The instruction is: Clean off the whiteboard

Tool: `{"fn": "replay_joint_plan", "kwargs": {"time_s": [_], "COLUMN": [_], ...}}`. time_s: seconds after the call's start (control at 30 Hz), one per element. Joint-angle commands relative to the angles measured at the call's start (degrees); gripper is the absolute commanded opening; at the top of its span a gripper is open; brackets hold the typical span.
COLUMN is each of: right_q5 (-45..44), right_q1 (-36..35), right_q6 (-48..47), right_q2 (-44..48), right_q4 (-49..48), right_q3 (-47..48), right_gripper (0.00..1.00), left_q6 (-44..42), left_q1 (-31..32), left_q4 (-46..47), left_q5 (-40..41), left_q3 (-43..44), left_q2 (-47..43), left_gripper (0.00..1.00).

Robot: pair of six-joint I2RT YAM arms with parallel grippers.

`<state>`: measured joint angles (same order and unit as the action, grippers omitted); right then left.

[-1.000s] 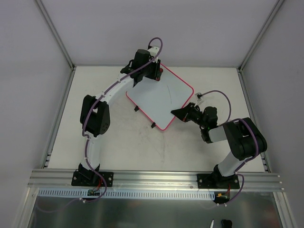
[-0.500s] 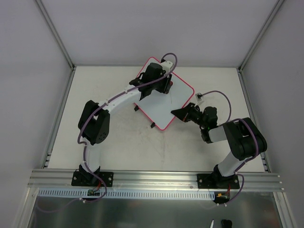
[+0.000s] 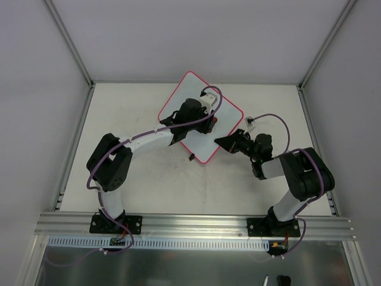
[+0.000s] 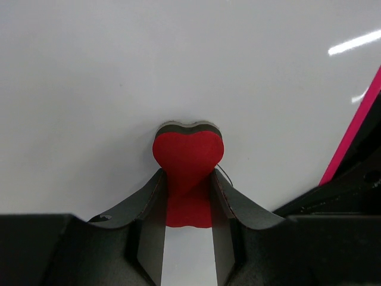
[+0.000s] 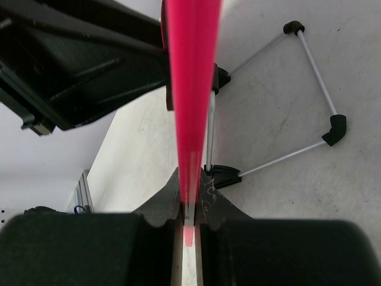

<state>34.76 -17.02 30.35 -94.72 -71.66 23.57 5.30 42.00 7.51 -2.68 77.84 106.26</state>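
On the whiteboard point(image 4: 178, 59), the left claw point(image 4: 187, 182) is clamped on a red eraser point(image 4: 187, 149), holding it against the surface; the right claw point(image 5: 189, 205) pinches the board's pink rim point(image 5: 191, 89).

No text, label, brand, number or sign can be read in any of the views. The whiteboard point(image 3: 190, 88) shows no legible writing on the surface that can be seen.

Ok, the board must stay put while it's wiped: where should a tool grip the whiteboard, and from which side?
The whiteboard's thin rim, edge-on from the right, as the right tool does: a flat sheet is pinchable only at its edge, leaving the face for the eraser.
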Motion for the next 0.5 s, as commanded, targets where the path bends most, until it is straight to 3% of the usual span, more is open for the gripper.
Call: {"fn": "replay_joint_plan", "kwargs": {"time_s": [0.0,0.23,0.47], "right_q5": [7.25,7.25,7.16], "right_q1": [-1.88,-1.88,-1.97], "right_q6": [-3.45,-3.37,-3.37], "right_q2": [0.94,1.02,1.02], "right_q4": [-16.06,-16.06,-16.14], "right_q3": [2.0,2.0,2.0], "right_gripper": [0.0,0.0,0.0], "left_q6": [0.42,-1.77,-4.24], "left_q1": [3.08,4.23,4.94], "left_q4": [2.06,3.3,1.28], "left_q5": [-1.9,-4.96,-1.98], "left_q3": [-5.85,-10.16,-10.78], "left_q2": [-1.14,-1.93,-2.02], "left_gripper": [0.0,0.0,0.02]}}
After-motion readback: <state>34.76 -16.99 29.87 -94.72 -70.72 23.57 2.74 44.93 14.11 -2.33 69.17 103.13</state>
